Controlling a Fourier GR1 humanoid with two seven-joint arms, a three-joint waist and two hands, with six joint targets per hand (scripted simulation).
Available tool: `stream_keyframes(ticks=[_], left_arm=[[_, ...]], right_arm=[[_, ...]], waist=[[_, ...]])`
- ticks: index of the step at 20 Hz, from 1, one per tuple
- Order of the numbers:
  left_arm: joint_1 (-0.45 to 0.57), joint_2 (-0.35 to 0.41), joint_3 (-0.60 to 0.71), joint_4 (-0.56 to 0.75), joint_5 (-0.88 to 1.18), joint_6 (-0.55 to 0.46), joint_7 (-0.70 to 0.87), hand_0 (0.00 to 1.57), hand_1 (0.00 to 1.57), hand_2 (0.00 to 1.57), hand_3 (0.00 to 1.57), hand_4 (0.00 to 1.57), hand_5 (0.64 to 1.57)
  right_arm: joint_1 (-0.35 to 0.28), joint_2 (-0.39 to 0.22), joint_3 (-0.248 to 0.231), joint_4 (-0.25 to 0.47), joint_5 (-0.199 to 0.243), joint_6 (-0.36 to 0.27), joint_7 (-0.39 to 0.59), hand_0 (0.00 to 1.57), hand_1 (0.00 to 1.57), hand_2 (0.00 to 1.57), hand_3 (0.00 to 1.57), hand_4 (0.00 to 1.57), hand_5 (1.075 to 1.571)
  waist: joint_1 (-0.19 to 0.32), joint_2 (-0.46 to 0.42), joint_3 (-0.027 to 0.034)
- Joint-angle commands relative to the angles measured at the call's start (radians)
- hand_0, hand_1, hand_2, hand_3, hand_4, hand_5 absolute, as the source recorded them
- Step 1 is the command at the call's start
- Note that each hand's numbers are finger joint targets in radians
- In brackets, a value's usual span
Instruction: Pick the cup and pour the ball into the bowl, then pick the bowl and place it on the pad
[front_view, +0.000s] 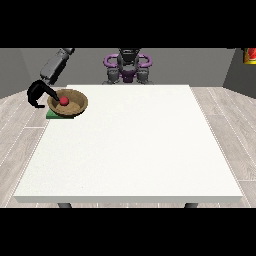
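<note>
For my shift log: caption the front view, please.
Wooden bowl holding the red ball sits on the green pad, hand at the view's left at its rim.

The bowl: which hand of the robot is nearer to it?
Its right hand, at the view's left, is at the rim of the bowl. No other hand shows.

No readable text, label, brand, number or sign shows anywhere; the red and yellow object (250, 56) at the top right corner bears nothing legible.
</note>
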Motion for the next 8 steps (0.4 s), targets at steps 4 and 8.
stream_keyframes(ticks=[4,8], left_arm=[[0.056,-0.110,-0.064,-0.103,-0.005,0.056,0.033,0.00,0.00,0.00,0.00,1.19,1.569],[0.043,-0.083,-0.080,-0.011,-0.040,0.074,0.072,0.00,0.00,0.00,0.00,1.19,1.569]], right_arm=[[0.016,0.027,0.053,0.065,0.053,0.001,-0.003,0.00,0.00,0.00,0.00,0.00,1.407],[-0.074,-0.059,0.102,-0.016,0.070,0.077,0.195,0.00,0.00,0.00,0.00,0.20,1.375]], waist=[[0.017,-0.082,0.0009],[-0.047,-0.209,-0.0014]])
